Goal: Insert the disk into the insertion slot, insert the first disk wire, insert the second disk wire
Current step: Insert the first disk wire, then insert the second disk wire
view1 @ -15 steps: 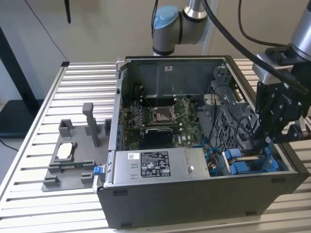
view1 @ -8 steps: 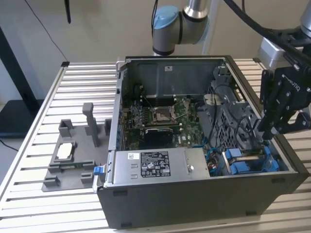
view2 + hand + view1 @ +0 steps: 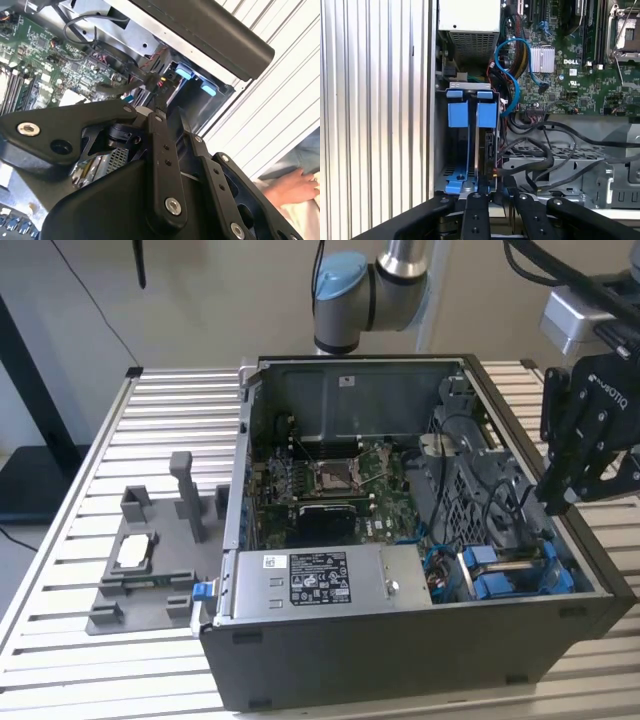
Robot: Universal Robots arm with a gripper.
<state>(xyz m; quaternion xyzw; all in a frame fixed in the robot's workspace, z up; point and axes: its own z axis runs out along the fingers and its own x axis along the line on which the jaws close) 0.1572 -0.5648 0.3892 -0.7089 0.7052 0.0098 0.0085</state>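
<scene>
Disk (image 3: 489, 150) is in the insertion slot (image 3: 465, 88), standing on edge in its blue carrier. An empty-looking blue carrier (image 3: 457, 115) sits just beside it in the same bay. In the exterior view the bay is in the near corner of the computer case (image 3: 400, 660), at the exterior view's right, next to the power supply (image 3: 320, 580).

Claw (image 3: 495, 192) hangs over the case at the slot's open end, its tip just beside the end of the disk. The claw is apart and not clamped on anything.

Black wires (image 3: 545, 150) loop loose over the metal cage beside the slot. A black connector with red and yellow leads (image 3: 160, 82) lies just past the claw's tip in the second wrist view. Can't tell if it is plugged into the disk.

Motherboard (image 3: 340, 485) is further in, and a blue cable (image 3: 512, 75) curls between it and the bay.

Grey fixture (image 3: 150, 570) sits on the slatted counter (image 3: 90, 440) at the exterior view's left, well apart from the claw (a person's hand (image 3: 290, 187) is visible past the counter's edge in the second wrist view)
</scene>
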